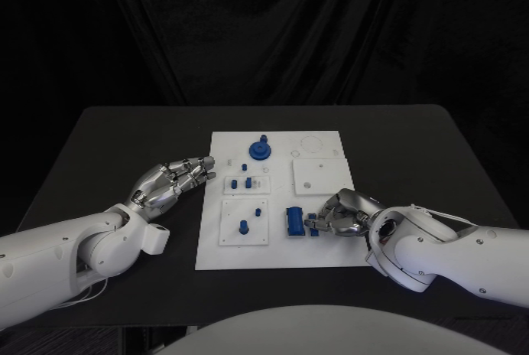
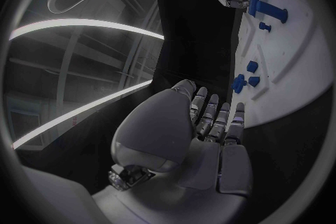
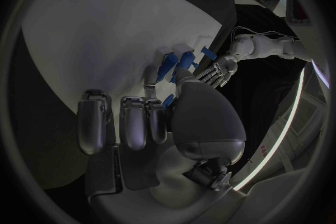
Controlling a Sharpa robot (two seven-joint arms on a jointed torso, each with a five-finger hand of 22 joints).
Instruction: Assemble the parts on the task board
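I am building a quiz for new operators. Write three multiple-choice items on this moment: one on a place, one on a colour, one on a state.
1. Where is the right hand?
A. Over the near right part of the task board, at a blue part
B. Off the table's far edge
C. On the board's far left corner

2. What colour is the round part standing near the board's far edge?
A. Red
B. Blue
C. Yellow

3. What is the left hand doing?
A. Holding a blue part
B. Pressing flat on the board's middle
C. Holding nothing, by the board's left edge

Answers:
1 A: the head view shows its fingers at the blue part on the near right of the board.
2 B: it shows blue against the white board.
3 C: its fingers reach toward the left edge with nothing in them.
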